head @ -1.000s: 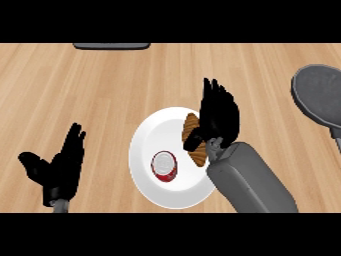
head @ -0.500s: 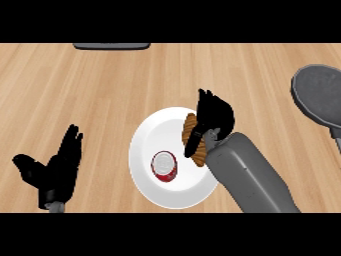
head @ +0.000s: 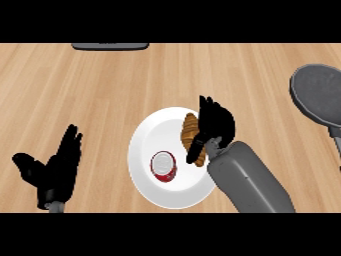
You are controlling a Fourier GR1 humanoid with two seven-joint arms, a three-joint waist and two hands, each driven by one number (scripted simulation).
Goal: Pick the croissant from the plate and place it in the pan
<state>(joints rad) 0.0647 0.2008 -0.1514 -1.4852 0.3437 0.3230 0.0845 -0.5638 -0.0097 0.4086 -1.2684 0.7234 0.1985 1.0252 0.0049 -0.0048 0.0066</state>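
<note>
Right hand (head: pixel 216 125) curls its fingers (head: pixel 196 148) around the croissant (head: pixel 191 135) (likely light, flaky, crushable); best held mid-body. Left hand (head: pixel 55 167) rests open.

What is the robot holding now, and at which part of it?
The right hand is curled over the croissant on the plate, at its right side, with the thumb across its lower half. The left hand holds nothing.

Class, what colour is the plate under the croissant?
White; the head view shows the plate.
</note>
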